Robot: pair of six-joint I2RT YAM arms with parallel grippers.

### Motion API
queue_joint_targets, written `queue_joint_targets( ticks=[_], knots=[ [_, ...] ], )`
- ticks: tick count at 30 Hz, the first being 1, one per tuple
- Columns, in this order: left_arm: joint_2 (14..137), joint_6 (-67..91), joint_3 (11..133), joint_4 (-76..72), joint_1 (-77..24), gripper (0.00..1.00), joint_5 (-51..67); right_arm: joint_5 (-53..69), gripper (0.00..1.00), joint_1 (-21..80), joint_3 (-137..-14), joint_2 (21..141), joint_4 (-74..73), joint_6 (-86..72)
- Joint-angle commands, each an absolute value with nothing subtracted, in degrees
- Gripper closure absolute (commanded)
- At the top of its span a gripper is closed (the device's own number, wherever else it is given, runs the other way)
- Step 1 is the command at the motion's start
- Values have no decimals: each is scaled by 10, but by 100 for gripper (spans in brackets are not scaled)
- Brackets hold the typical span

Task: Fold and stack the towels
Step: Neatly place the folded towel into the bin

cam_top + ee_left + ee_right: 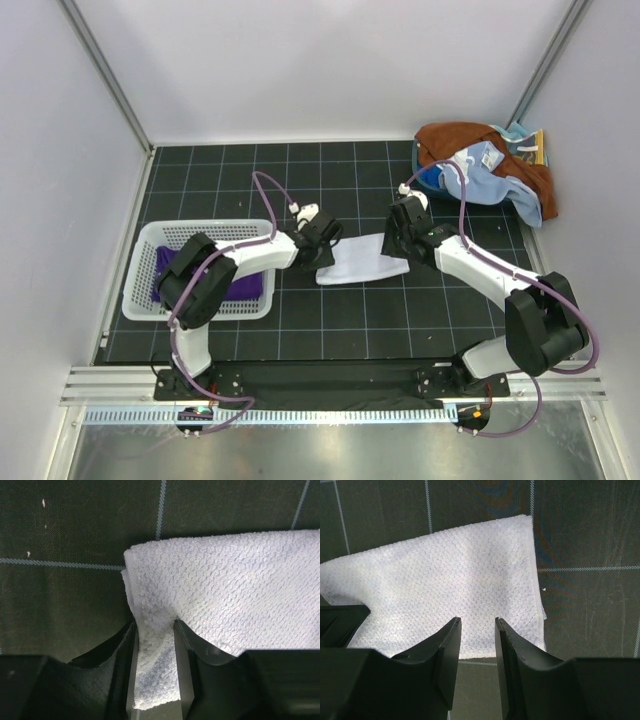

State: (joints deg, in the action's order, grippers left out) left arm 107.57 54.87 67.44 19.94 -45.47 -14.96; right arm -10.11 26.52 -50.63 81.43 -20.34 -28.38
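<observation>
A folded white towel [362, 262] lies flat on the dark gridded mat in the middle. My left gripper [322, 240] is at the towel's left end. In the left wrist view the left edge of the white towel [225, 590] lies under the gap of the left gripper [155, 625], not yet pinched by the fingers. My right gripper [397, 238] hovers over the towel's right end. In the right wrist view the right gripper [477, 622] stands open above the near edge of the white towel [445, 575], with nothing between its fingers.
A white slotted basket [145, 260] at the left holds a dark purple towel [245, 287]. At the back right corner lies a heap with a rust-brown towel [445, 140] and a light blue towel [495, 175]. White walls enclose the mat.
</observation>
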Motion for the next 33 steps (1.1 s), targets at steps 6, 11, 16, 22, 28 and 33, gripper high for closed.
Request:
queue_joint_targets(
  ticks=[6,11,16,22,28,33],
  knots=[
    [1141,534,692,253,-461,90,-160,-95,61,265,-519,809,-180,-276],
    [1138,486,733,299,-464,100,-173,-93,61,265,-523,803,-185,-272],
    [1114,460,758,345,-467,100,-192,-96,61,265,-532,795,-195,-270],
    [1110,461,755,341,-476,100,-163,-74,62,265,-530,795,-189,-287],
    [1121,482,744,328,-508,100,-155,-64,62,271,-523,788,-185,-301],
    [1107,472,740,327,-509,97,-156,-78,62,301,-510,788,-167,-325]
  ],
)
